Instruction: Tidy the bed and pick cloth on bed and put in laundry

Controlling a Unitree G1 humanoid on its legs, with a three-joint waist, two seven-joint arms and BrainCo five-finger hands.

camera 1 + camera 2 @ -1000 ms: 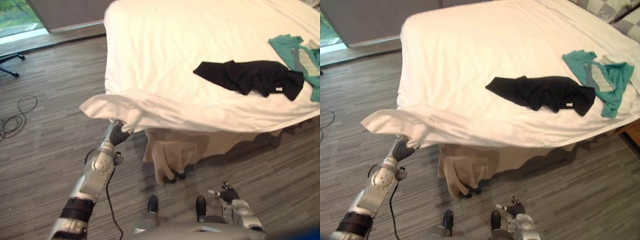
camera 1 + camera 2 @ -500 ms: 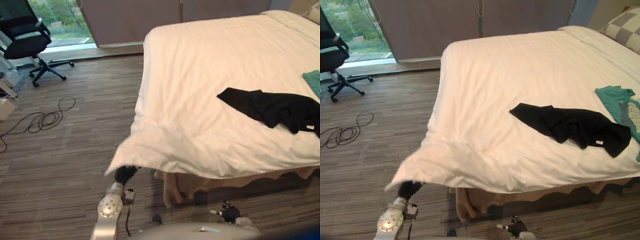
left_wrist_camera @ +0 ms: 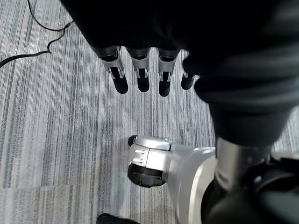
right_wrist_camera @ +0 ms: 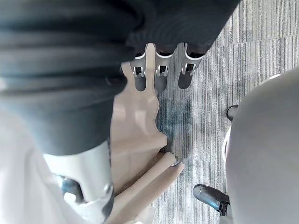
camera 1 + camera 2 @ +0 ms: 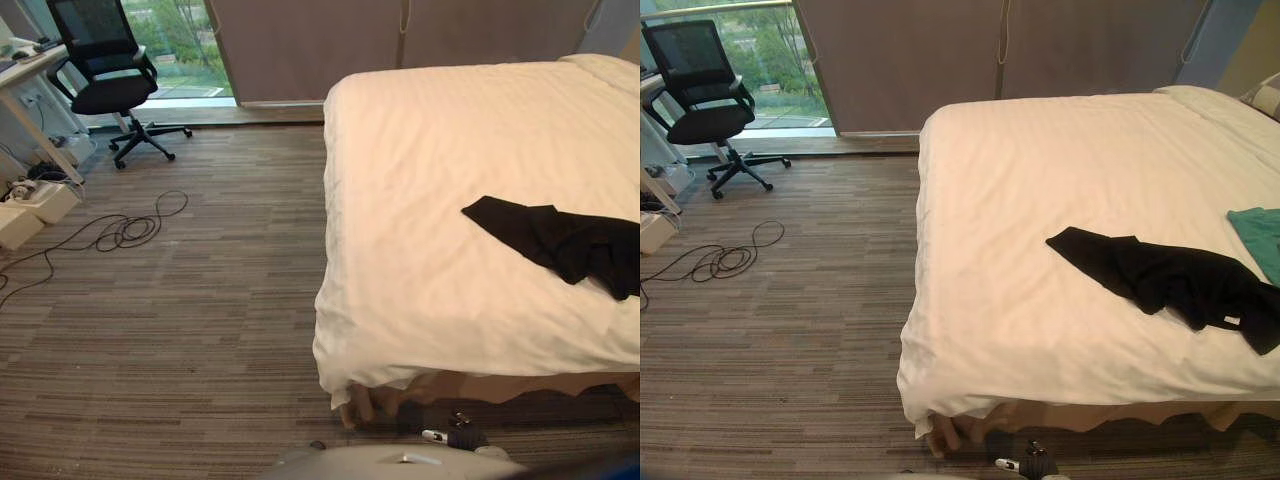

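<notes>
I've got left robot hand point(image 3: 141, 77) and right robot hand point(image 4: 160, 75) both released; black garment point(image 5: 1170, 280) on bed point(image 5: 1040, 180) ahead of them.

A black office chair point(image 5: 105, 85) stands on striped grey carpet point(image 5: 180, 300) by the window point(image 5: 175, 40).
</notes>
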